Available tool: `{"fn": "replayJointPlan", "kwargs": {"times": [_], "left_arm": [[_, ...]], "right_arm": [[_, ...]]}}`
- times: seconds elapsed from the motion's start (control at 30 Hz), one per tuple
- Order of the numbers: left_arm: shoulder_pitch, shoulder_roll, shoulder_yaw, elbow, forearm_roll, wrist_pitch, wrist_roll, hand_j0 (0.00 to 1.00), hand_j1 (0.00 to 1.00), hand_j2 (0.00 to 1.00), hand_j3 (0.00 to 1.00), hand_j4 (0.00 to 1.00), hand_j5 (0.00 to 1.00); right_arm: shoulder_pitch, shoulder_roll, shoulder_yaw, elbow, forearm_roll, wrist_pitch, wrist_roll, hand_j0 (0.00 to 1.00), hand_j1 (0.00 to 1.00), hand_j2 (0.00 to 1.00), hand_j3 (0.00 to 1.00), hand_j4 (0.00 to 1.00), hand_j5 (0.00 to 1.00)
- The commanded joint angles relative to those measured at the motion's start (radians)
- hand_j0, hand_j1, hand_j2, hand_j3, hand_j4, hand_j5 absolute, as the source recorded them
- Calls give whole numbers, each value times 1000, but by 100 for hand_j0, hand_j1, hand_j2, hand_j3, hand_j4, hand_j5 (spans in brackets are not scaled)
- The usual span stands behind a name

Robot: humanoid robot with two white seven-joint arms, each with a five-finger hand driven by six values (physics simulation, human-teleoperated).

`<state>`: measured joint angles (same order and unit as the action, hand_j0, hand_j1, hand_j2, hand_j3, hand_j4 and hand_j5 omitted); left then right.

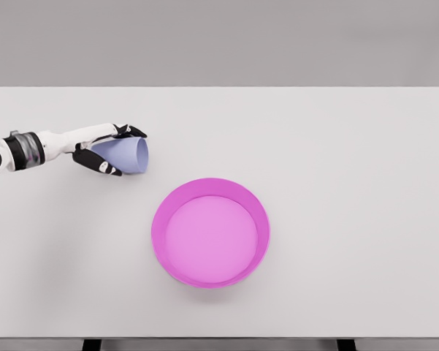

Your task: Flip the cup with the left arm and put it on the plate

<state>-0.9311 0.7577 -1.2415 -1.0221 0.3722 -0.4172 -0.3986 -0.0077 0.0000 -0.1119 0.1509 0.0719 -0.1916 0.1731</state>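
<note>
The left arm (pixel 40 146) comes in from the picture's left edge, up and well to the left of the magenta plate (pixel 210 189), white with a dark band at the wrist. Its left hand (pixel 108 150) is closed around a pale lavender cup (pixel 126 155): dark fingers (pixel 131 131) lie over the cup's top side and others (pixel 102 167) wrap beneath it. The cup lies on its side in that grasp, its wider end turned toward the right, up and to the left of the plate and clearly apart from its rim. The plate itself, a round dish with a raised wall and a lighter pink floor, sits on the white table (pixel 350 183), toward the near edge and slightly left of the middle.
</note>
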Motion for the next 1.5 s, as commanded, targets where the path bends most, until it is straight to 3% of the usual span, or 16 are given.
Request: {"fn": "replayJointPlan", "kwargs": {"times": [0.0,0.17,0.43,0.63,0.77,0.83,0.93,1.13,1.47], "left_arm": [[0,0,-1,0,-9,6,3,73,73,73,73,73,73],[8,6,11,-9,4,5,1,69,69,69,69,69,69],[12,46,14,-105,126,-8,-3,66,66,66,66,66,66],[15,98,39,-256,209,-29,-8,66,66,66,66,66,66],[20,150,39,-404,300,-28,-8,65,65,65,65,65,65],[60,166,60,-466,355,-29,-9,64,64,64,64,64,64],[164,178,163,-538,415,-29,-9,63,63,63,63,63,63],[184,193,189,-572,548,-58,-9,62,62,62,62,62,62],[248,175,189,-624,579,-58,-8,61,61,61,61,61,61]], "right_arm": [[0,0,0,-1,0,0,0,100,100,100,100,100,100],[0,0,0,-1,0,0,0,100,100,100,100,100,100],[0,0,0,1,0,0,0,100,100,100,100,100,100],[0,0,0,1,0,0,0,100,100,100,100,100,100],[0,0,0,-1,0,0,0,100,100,100,100,100,100],[0,0,0,1,0,0,0,100,100,100,100,100,100],[0,0,0,-1,0,0,0,100,100,100,100,100,100],[0,0,0,1,0,0,0,100,100,100,100,100,100],[0,0,0,1,0,0,0,100,100,100,100,100,100]]}}
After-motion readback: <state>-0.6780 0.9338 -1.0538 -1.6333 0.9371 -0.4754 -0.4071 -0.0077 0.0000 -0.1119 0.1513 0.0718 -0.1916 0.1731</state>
